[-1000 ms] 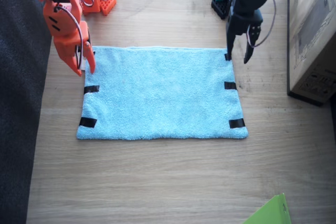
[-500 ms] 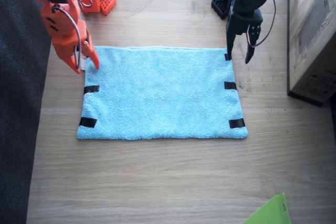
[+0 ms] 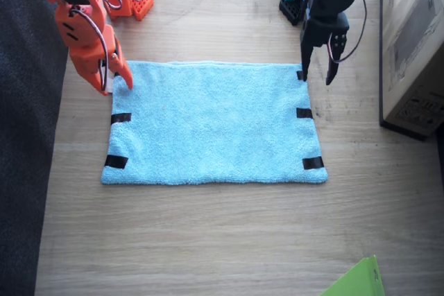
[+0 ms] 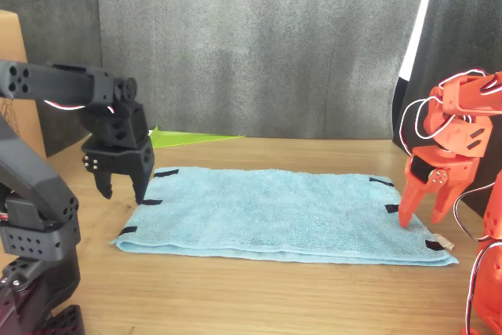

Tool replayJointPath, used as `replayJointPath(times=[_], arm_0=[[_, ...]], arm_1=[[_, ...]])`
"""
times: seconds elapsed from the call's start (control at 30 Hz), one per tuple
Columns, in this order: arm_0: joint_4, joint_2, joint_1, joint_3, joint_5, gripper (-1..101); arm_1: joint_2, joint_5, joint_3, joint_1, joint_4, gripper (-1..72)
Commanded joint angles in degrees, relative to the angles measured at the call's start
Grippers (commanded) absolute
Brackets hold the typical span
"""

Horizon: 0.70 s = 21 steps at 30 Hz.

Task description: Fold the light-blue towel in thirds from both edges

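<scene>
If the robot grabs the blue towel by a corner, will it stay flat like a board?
Probably not. The light-blue towel looks like soft, fluffy cloth lying limp on the table, so it would likely droop and fold. It also seems thin, so probably light to lift.

The flat, fluffy light-blue towel (image 3: 214, 124) covers the middle of the bare wooden table (image 3: 208, 240), and the wide wood in front of it is free, apart from a lime-green sheet corner (image 3: 355, 281) at the table's edge. A big brown cardboard box (image 3: 414, 46) blocks the side by the black left arm (image 3: 323, 5), leaving a strip of bare wood between box and towel. The orange right arm (image 3: 84, 25) stands over one far towel corner and the left arm over the other, with open air above the towel between them.
</scene>
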Motion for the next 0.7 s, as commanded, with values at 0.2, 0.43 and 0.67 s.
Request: replayJointPath(times=[0.2, 0.43, 0.67], arm_0=[[-0.35, -2.55, 0.79, -0.88, 0.44, 31], [1.41, -5.01, 0.18, -2.46, 0.44, 31], [3.16, -7.82, -0.26, -3.96, 0.62, 30]], arm_1=[[-0.35, 0.18, -1.41, 0.18, -0.62, 30.6], [-0.97, 0.18, -1.14, 0.18, -0.97, 30.5], [-1.76, 0.18, -1.32, 0.35, -0.88, 30.3]])
